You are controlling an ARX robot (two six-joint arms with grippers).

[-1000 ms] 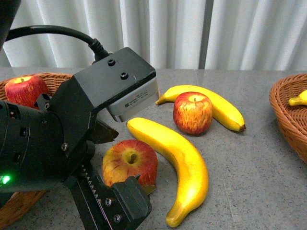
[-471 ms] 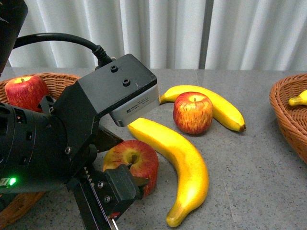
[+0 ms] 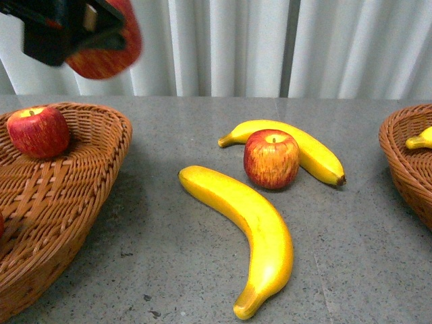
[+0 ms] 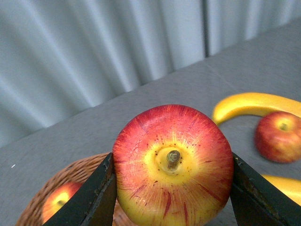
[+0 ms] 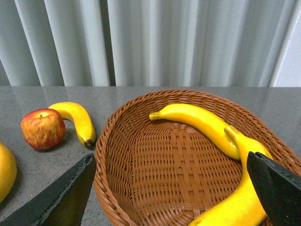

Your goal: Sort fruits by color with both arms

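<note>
The left hand (image 4: 174, 197) is clamping a red apple (image 4: 173, 155) by its sides, holding it high to clear the basket (image 4: 77, 176) beneath.

1. A grey, speckled stone-look table (image 3: 364, 236) fills the front view, running back to a pale pleated curtain.
2. A large brown wicker basket (image 3: 101, 138) sits on the table at its left edge.
3. A second wicker basket (image 3: 403, 169) sits at the right edge, only partly in view.
4. Between the baskets, a red apple (image 3: 271, 158) streaked with yellow stands upright, stem up.
5. A curved yellow banana (image 3: 317, 156) lies flat just behind the apple and seems to touch it, its dark tip pointing right.
6. A longer banana (image 3: 253, 229) lies in front of the apple, just beside it, curving toward the near edge.
</note>
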